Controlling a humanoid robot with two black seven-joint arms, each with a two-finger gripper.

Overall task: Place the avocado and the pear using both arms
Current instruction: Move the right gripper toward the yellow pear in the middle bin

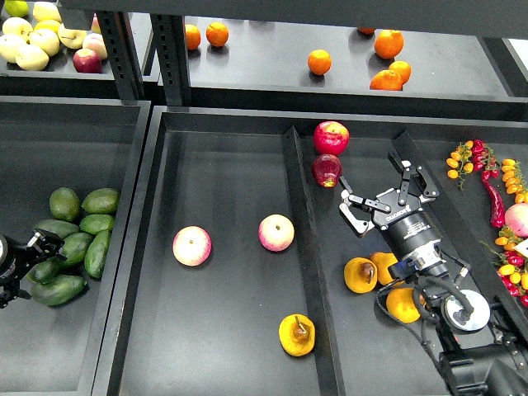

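A pear [296,334] (brown-blotched) lies in the middle tray [223,363], below two apples [275,233]. The right gripper [386,198] hovers spread and empty. The left gripper [43,242], its state unreadable, touches the avocado pile [76,245] left of that tray.
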